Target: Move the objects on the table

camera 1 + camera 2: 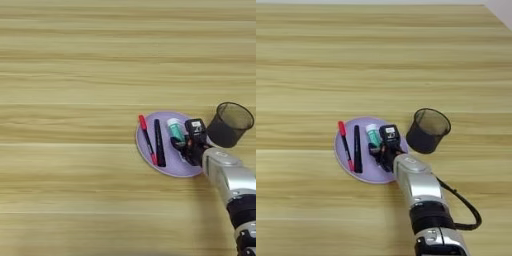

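Right gripper [184, 148] sits low over the right part of a lilac plate [150, 150] in the left eye view, the silver forearm [227, 177] running in from the lower right corner. The glue stick [175, 129] lies on the plate just up and left of the black fingers, its long axis running away from the robot, tilted a little left; whether the fingers touch it I cannot tell, nor whether they are spread or closed. A red pen [147, 138] and a black pen [159, 142] lie side by side further left on the plate. The mesh pen cup [229, 124] stands upright on the table [75, 75], just right of the plate. In the right eye view the same holds: glue stick [372, 134] beside the gripper [380, 150], cup [427, 130] up and to its right, near the wrist.
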Robot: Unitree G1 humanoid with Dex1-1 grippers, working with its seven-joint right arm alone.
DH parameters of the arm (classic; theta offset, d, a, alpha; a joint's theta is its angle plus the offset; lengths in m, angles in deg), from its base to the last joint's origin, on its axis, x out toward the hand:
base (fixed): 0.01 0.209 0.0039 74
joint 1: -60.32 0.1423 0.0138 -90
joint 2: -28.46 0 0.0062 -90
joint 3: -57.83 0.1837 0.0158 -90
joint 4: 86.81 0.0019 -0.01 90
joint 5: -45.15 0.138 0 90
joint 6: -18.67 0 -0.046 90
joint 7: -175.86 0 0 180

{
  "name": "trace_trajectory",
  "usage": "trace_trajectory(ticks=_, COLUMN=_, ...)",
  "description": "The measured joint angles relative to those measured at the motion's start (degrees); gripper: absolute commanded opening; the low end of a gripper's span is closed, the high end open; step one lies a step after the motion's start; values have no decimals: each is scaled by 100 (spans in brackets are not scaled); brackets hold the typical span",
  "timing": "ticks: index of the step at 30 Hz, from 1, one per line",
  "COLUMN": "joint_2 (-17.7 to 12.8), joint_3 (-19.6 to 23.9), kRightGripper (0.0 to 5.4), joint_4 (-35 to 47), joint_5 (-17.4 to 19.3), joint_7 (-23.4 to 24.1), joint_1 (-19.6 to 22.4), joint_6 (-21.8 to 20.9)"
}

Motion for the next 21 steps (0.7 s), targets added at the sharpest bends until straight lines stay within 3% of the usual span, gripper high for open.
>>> trace_trajectory(ticks=12, joint_2=113, joint_3=-67, kRightGripper=167, joint_4=455, joint_5=81, joint_7=-71, joint_1=-164, joint_6=127)
trace_trajectory(ticks=21, joint_2=267, joint_3=-299, kRightGripper=167, joint_4=1236, joint_5=93, joint_7=-166, joint_1=-506, joint_6=473)
